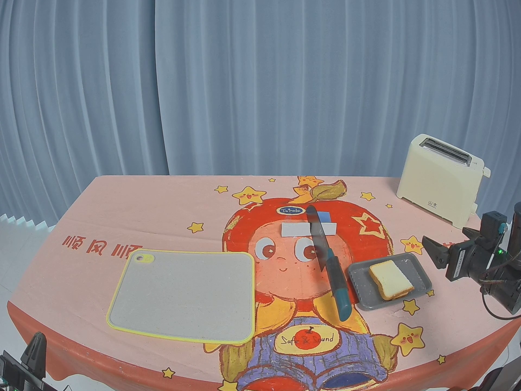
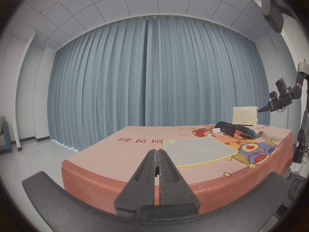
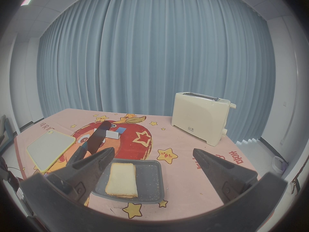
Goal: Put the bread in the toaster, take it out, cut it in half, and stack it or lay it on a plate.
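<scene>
A slice of bread [image 1: 391, 279] [image 3: 122, 180] lies flat on a small grey tray [image 1: 417, 275] [image 3: 149, 181] at the table's right front. The cream toaster [image 1: 442, 179] [image 3: 201, 117] [image 2: 245, 115] stands at the back right corner, slot up. A knife [image 1: 329, 262] [image 3: 93, 140] [image 2: 238, 130] with a teal handle leans its blade on a small white block [image 1: 296, 229] at the table's middle. My right gripper [image 1: 434, 251] [image 3: 153, 155] is open, hovering just right of the tray above the table's edge. My left gripper [image 2: 157, 153] is shut and empty, low off the table's front left corner.
A grey cutting board [image 1: 184, 295] [image 2: 198, 149] [image 3: 50, 147] with a yellow rim lies at the front left. The table wears a pink cartoon cloth [image 1: 135, 213]. A blue curtain [image 1: 260, 71] hangs behind.
</scene>
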Controlling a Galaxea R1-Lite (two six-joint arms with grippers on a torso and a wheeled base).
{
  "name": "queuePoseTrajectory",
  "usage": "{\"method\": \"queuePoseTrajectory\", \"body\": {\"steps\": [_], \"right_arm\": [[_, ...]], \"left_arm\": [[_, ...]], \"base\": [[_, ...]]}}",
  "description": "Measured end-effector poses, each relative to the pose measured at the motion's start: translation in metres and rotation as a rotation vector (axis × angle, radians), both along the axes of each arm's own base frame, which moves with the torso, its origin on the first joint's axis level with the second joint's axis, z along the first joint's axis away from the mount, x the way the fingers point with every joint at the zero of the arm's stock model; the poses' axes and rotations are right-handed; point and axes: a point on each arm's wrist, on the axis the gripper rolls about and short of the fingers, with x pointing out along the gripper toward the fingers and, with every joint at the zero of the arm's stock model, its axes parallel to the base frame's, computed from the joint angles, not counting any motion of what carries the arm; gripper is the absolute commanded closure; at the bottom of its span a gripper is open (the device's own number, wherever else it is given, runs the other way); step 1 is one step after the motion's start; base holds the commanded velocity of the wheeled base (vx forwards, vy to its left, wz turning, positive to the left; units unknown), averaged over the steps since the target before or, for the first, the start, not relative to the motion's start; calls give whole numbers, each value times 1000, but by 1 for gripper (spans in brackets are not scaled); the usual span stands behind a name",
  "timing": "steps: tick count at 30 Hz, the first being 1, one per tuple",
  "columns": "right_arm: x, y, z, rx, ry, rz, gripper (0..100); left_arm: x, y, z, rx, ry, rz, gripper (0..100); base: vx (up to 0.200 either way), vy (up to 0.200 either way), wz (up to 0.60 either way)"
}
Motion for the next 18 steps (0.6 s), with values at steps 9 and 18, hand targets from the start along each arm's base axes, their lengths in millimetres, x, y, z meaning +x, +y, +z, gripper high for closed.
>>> {"method": "queuePoseTrajectory", "body": {"steps": [9, 18], "right_arm": [[-11, -9, 0, 3, -11, -18, 0], [-25, -19, 4, 19, -56, -40, 0]], "left_arm": [[0, 0, 0, 0, 0, 0, 100], [0, 0, 0, 0, 0, 0, 100]], "base": [[0, 0, 0], [0, 0, 0]]}}
